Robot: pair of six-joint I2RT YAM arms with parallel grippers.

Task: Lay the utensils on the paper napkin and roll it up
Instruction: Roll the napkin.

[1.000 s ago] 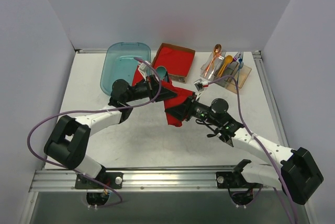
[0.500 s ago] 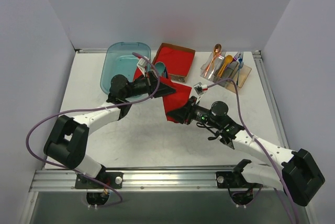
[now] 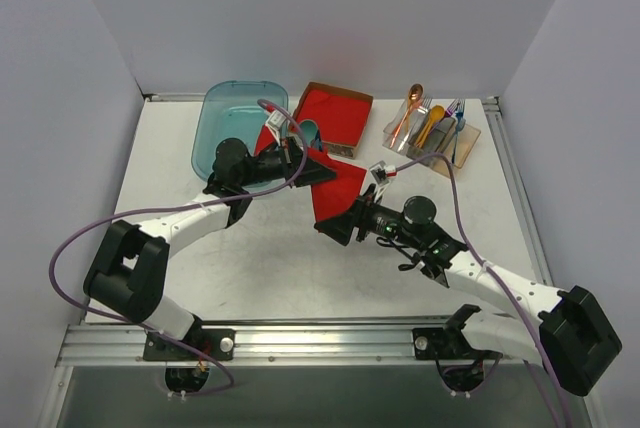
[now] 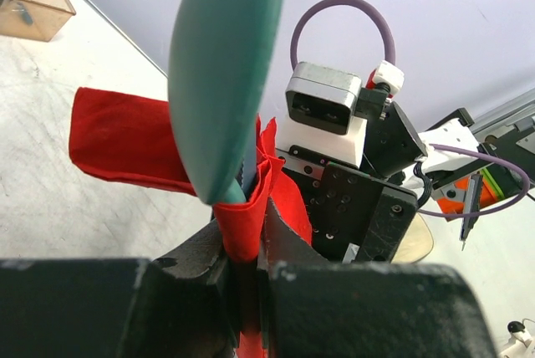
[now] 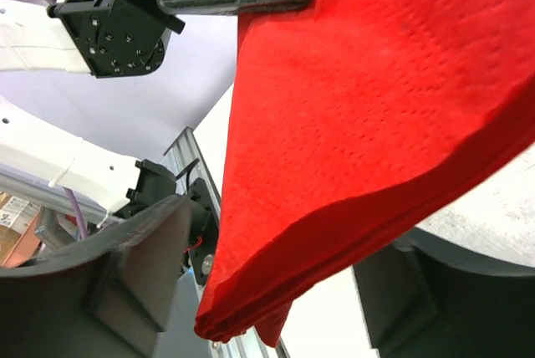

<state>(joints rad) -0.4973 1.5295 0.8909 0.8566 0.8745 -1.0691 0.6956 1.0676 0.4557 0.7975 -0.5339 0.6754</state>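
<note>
The left jaws are nearly closed, pinching a fold of the napkin [image 4: 117, 136] together with the teal spoon [image 4: 226, 82]. The spoon's bowl stands up out of these jaws, edge-on to the wrist camera, and the red paper wraps its stem right at the pinch. From there the rest of the sheet trails out to one side of the left jaws and across toward the right jaws. The right jaws stand wide, a finger [image 5: 125, 283] on each side of the napkin's hanging lower corner. The paper drapes across the gap between them, and whether it touches either finger cannot be told. From above, the right jaws sit near the left ones and nearer the arm bases, over the white surface [image 3: 270, 258], with the napkin spanning between the two. Whether a second utensil lies inside the fold cannot be told. Beyond the left jaws lie a teal tray [image 3: 240, 113] and a red stack [image 3: 340, 113]. Beyond the right jaws, well apart, stands a clear holder [image 3: 440, 143] with an orange spoon [image 3: 412, 98] and other cutlery.
</note>
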